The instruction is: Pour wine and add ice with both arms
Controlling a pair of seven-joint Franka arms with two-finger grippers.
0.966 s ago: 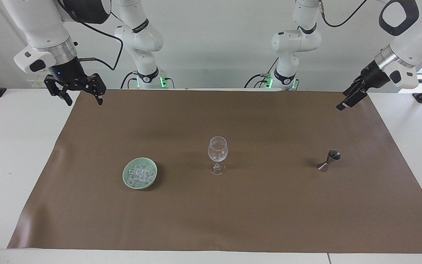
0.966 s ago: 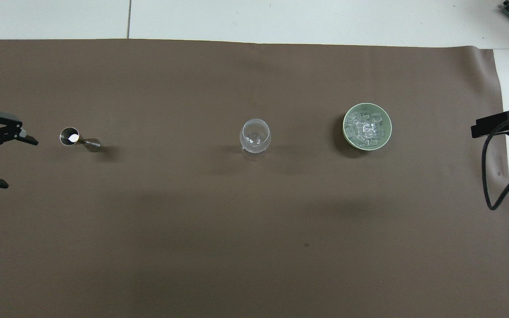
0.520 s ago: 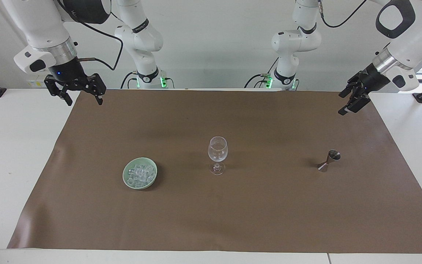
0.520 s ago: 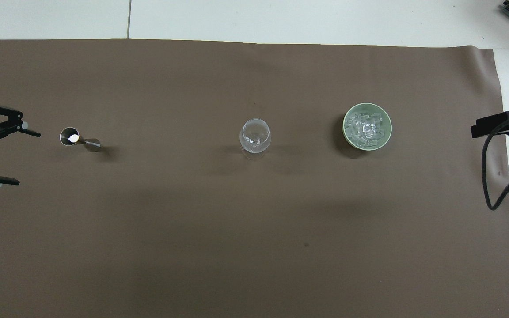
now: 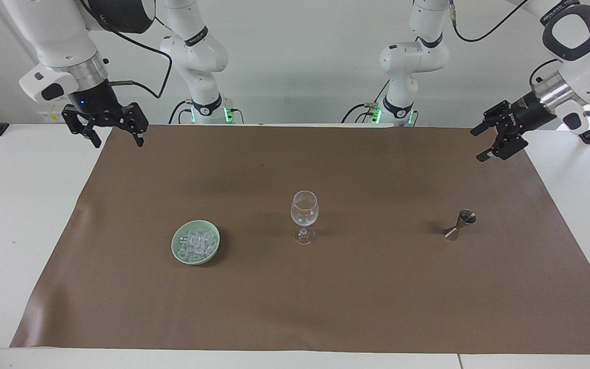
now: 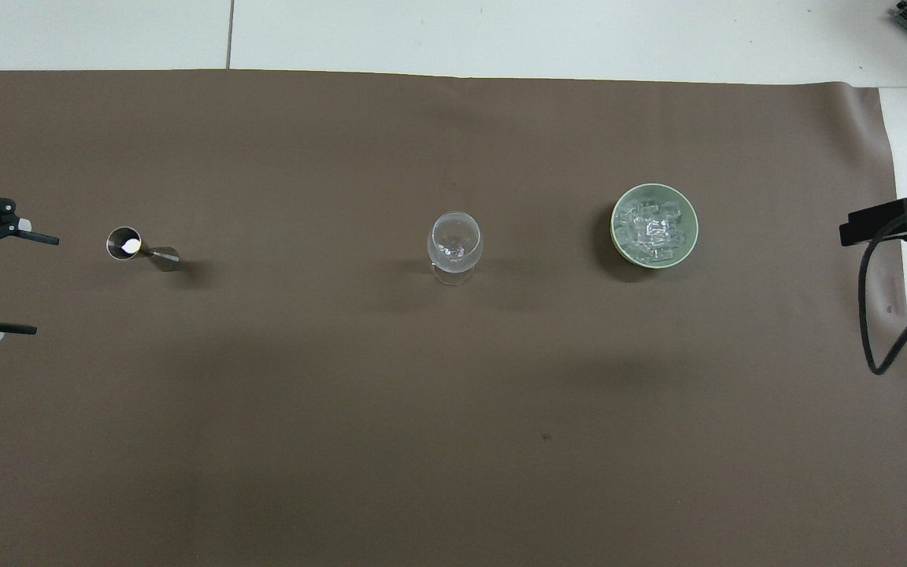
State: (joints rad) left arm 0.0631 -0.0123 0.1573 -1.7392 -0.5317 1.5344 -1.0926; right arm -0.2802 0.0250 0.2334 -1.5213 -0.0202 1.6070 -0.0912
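Across the white tabletop (image 5: 13, 205) lies a big brown mat (image 5: 305, 297), and everything sits on it in one row. Up above, the right arm (image 5: 59, 46) hangs its right gripper (image 5: 117, 142) over the mat's corner at its own end, fingers spread wide, nothing in them. The left arm (image 5: 571, 51) reaches in over the mat's edge at its own end, and the left gripper (image 5: 479, 146) is spread wide too, empty, up in the air. Down on the mat, a pale green dish (image 5: 177, 241) sits toward the right arm's end with the ice (image 5: 196, 244) heaped inside it. A clear wine glass (image 5: 304, 214) stands upright mid-mat, beside the dish. Smallest of all, a metal jigger (image 5: 460, 224) stands toward the left arm's end, well apart from the glass.
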